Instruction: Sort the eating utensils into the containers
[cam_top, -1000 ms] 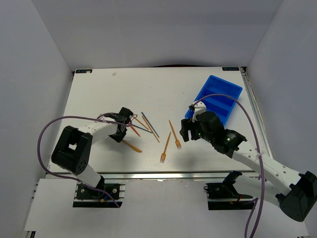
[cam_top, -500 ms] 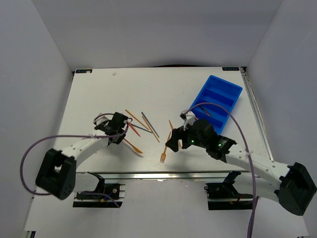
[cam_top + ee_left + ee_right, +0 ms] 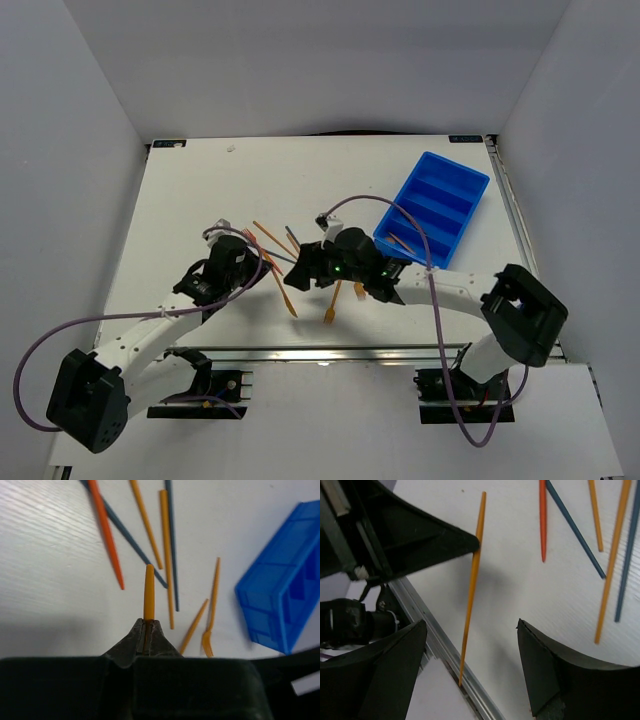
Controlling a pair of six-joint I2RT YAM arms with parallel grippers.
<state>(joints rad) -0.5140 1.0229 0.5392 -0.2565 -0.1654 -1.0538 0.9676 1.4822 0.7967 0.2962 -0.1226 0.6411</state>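
At the left gripper [image 3: 148, 628]: clamped shut on 1 orange stick [image 3: 149, 587], pinched right at the fingertips with a stub poking out front. Looks lifted off the table [image 3: 200, 190], guessing to avoid dragging neighbours along.
Right gripper [image 3: 471, 630]: spread wide, nothing in it, hovering just beside that held stick and over the pile. Reads like lining up for a handoff, or for grabbing a piece of its own, can't say which.
Handoff logic: blue tray [image 3: 262, 612] way over on the right side, well apart from the left arm and much nearer the right arm's base.
Loose sticks [image 3: 166, 555]: 1 red stick [image 3: 107, 540], 2 blue-grey sticks [image 3: 127, 537] and a few more orange, fanned out and crossing mid-table.
Forks [image 3: 214, 595]: 2 orange ones lying between pile and tray.
Tray contents: maybe 1 orange bit in the nearest compartment from the top view, too small to call.
Progress: early days, most of the sorting left.
Watch out for: thin, slippery-looking stick in a tip-only pinch, easy to twist or drop during any pass.
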